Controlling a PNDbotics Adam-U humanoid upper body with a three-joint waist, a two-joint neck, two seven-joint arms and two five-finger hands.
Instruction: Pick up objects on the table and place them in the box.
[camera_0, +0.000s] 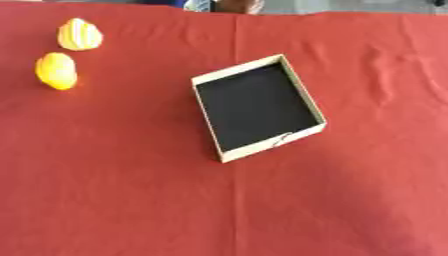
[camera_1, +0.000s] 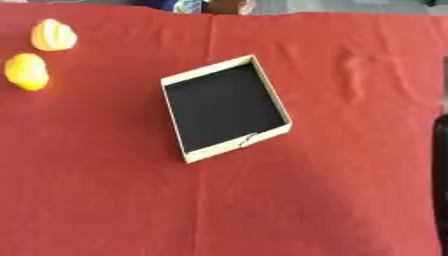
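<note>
Red cloth (camera_0: 131, 200) covers the table, bearing an empty tan box (camera_0: 259, 150) and two yellow objects (camera_0: 56, 71); no fingers show

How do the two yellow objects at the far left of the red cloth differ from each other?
The striped object has pale stripes running over its yellow surface; the plain object is a solid orange-yellow with none. The striped object lies farther from the robot, the plain object nearer and slightly more to the left. Both are small, rounded, egg-like shapes, close together but apart, resting on the cloth outside the box.
</note>
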